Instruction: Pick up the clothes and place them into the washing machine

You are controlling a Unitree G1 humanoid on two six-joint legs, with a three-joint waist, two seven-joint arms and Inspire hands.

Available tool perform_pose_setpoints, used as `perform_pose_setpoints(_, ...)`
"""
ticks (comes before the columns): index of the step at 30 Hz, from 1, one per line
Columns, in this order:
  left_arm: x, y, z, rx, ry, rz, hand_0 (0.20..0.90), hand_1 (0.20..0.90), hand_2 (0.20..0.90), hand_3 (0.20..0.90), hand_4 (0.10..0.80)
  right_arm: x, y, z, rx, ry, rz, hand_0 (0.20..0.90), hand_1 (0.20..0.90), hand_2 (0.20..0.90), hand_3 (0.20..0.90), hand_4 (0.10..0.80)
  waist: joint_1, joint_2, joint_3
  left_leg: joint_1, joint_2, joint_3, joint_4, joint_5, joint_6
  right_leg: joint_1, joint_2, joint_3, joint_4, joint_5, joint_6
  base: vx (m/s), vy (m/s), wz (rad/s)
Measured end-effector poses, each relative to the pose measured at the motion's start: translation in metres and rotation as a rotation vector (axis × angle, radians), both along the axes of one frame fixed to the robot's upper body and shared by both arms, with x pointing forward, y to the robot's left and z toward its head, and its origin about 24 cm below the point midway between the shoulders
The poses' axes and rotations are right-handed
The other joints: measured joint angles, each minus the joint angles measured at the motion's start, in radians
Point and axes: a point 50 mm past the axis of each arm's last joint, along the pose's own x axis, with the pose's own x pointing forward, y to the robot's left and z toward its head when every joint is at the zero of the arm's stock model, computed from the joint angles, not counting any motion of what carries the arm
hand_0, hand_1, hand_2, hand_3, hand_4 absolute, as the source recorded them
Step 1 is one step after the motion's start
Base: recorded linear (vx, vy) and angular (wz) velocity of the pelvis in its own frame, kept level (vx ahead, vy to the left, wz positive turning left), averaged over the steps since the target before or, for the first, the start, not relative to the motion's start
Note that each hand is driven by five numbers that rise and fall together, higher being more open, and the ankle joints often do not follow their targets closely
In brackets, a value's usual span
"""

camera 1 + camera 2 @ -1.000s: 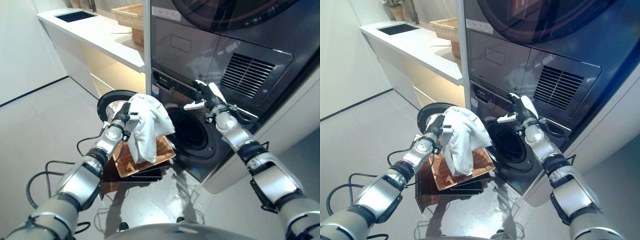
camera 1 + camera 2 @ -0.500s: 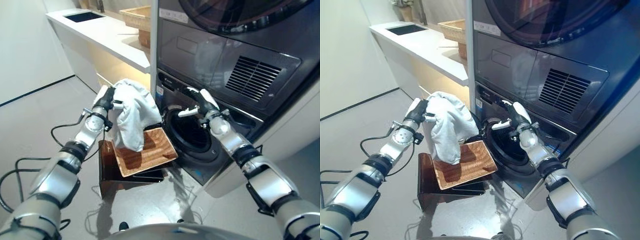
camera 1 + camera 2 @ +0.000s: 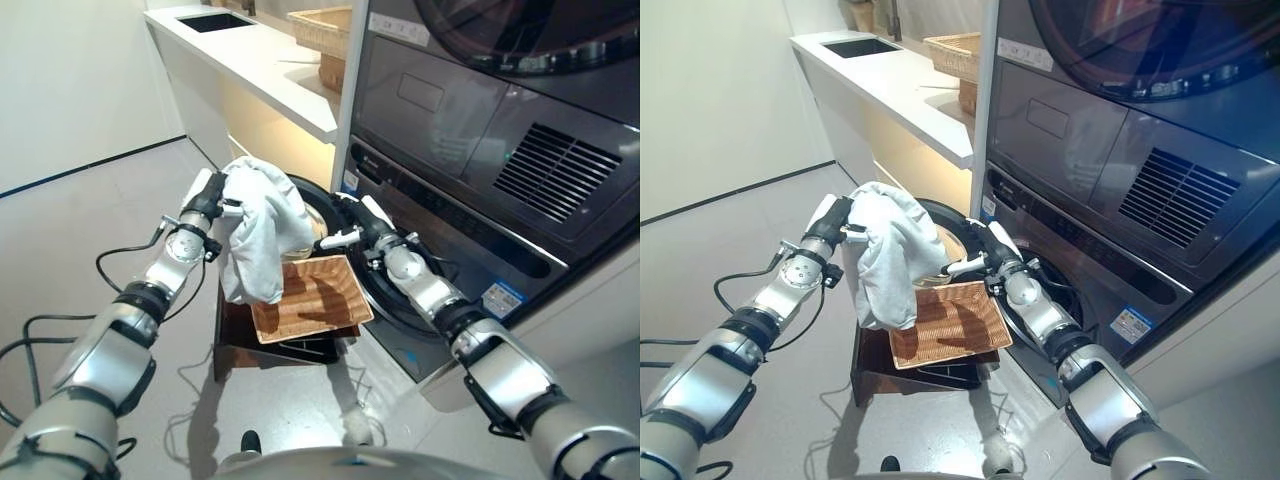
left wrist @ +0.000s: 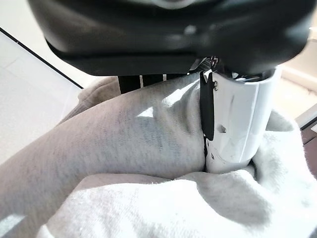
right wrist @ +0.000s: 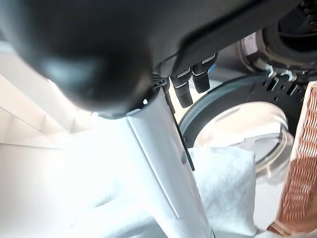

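Observation:
A light grey garment [image 3: 255, 235] hangs bunched from my left hand [image 3: 204, 196], which is shut on its top; the left wrist view shows my white-covered thumb [image 4: 237, 124] pressed into the cloth [image 4: 124, 148]. It dangles over a wicker basket [image 3: 312, 300] on a dark stand [image 3: 250, 350]. Behind it, the washing machine [image 3: 450, 205] has its round door [image 3: 320, 200] swung open. My right hand [image 3: 368, 232] is open in front of the drum opening, its thumb reaching close to the garment's edge. The drum mouth is mostly hidden by that arm.
A white counter [image 3: 270, 70] with a sink [image 3: 215, 20] and a second wicker basket [image 3: 325, 25] runs to the left of the stacked machines. Pale floor [image 3: 90, 210] lies to the left of the stand.
The camera has swung, shifting the scene rightward. My right hand has come down from the control panel towards the garment. My left hand still holds the garment at about the same height.

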Motion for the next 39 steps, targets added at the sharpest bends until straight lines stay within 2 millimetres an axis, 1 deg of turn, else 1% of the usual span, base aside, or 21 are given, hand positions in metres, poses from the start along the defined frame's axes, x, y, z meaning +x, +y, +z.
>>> perform_pose_setpoints(4,0.0,-0.004,0.0,0.0,-0.004,-0.015,0.2,0.2,0.2,0.2,0.3,-0.002,0.01,-0.002,0.04,0.014,0.012,0.9,0.9,0.9,0.9,0.8,0.0,-0.006,0.003,0.0,0.0,-0.001,0.0,0.0,0.0,0.0,-0.001,0.0,0.0,0.0,0.0,0.0,0.0,0.0)
perform_pose_setpoints(13,0.001,-0.014,-0.001,-0.018,-0.005,-0.04,0.2,0.2,0.2,0.2,0.3,-0.003,0.018,-0.003,0.071,0.028,0.025,0.9,0.9,0.9,0.9,0.8,-0.002,-0.012,0.006,0.0,0.0,-0.001,0.0,0.0,0.001,0.0,-0.001,0.0,0.0,0.0,0.0,0.0,0.0,0.0)
perform_pose_setpoints(17,0.001,-0.024,0.0,-0.036,-0.014,-0.067,0.2,0.2,0.2,0.2,0.3,-0.003,0.018,-0.003,0.075,0.031,0.026,0.9,0.9,0.9,0.9,0.8,-0.002,-0.012,0.006,0.0,0.0,-0.001,0.0,0.0,0.001,0.0,-0.001,0.0,0.0,0.0,0.0,0.0,0.0,0.0)
perform_pose_setpoints(24,0.002,-0.042,0.006,-0.091,-0.037,-0.129,0.2,0.2,0.2,0.2,0.3,-0.006,0.026,-0.006,0.072,0.054,0.067,0.9,0.9,0.9,0.9,0.8,-0.002,-0.012,0.006,0.001,0.0,0.0,0.0,0.0,0.001,0.0,-0.001,0.0,0.0,0.0,0.0,0.0,0.0,0.0)
perform_pose_setpoints(28,0.001,-0.059,0.001,-0.101,-0.022,-0.173,0.2,0.2,0.2,0.2,0.3,-0.006,0.029,-0.008,0.089,0.076,0.062,0.9,0.9,0.9,0.9,0.8,-0.001,-0.012,0.006,0.001,0.0,0.0,0.001,0.0,0.001,0.0,-0.002,0.0,0.0,0.0,0.001,0.0,0.0,0.0)
perform_pose_setpoints(29,0.001,-0.059,0.001,-0.104,-0.022,-0.174,0.2,0.2,0.2,0.2,0.3,-0.005,0.028,-0.009,0.085,0.083,0.057,0.9,0.9,0.9,0.9,0.8,-0.002,-0.012,0.006,0.001,0.0,0.0,0.001,0.0,0.001,0.0,-0.002,0.0,0.0,0.0,0.001,0.0,0.0,0.0)
perform_pose_setpoints(33,0.0,-0.069,-0.001,-0.139,-0.015,-0.19,0.2,0.2,0.2,0.2,0.3,-0.005,0.034,-0.012,0.103,0.109,0.05,0.9,0.9,0.9,0.9,0.8,-0.003,-0.012,0.006,0.001,0.0,0.0,0.001,0.0,0.001,0.0,-0.002,0.0,0.0,0.0,0.001,0.0,0.0,0.0)
perform_pose_setpoints(37,0.0,-0.071,-0.002,-0.146,-0.013,-0.194,0.2,0.2,0.2,0.2,0.3,-0.005,0.037,-0.014,0.1,0.124,0.049,0.9,0.9,0.9,0.9,0.8,-0.002,-0.012,0.006,0.001,0.0,0.0,0.001,0.0,0.001,0.0,-0.002,0.0,0.0,0.0,0.001,0.0,0.0,0.0)
perform_pose_setpoints(39,-0.001,-0.075,-0.001,-0.133,-0.014,-0.216,0.2,0.2,0.2,0.2,0.3,-0.005,0.042,-0.015,0.114,0.137,0.049,0.9,0.9,0.9,0.9,0.8,0.001,-0.012,0.006,0.001,0.0,0.0,0.001,0.0,0.001,0.0,-0.002,0.0,0.0,0.0,0.001,0.0,0.0,0.0)
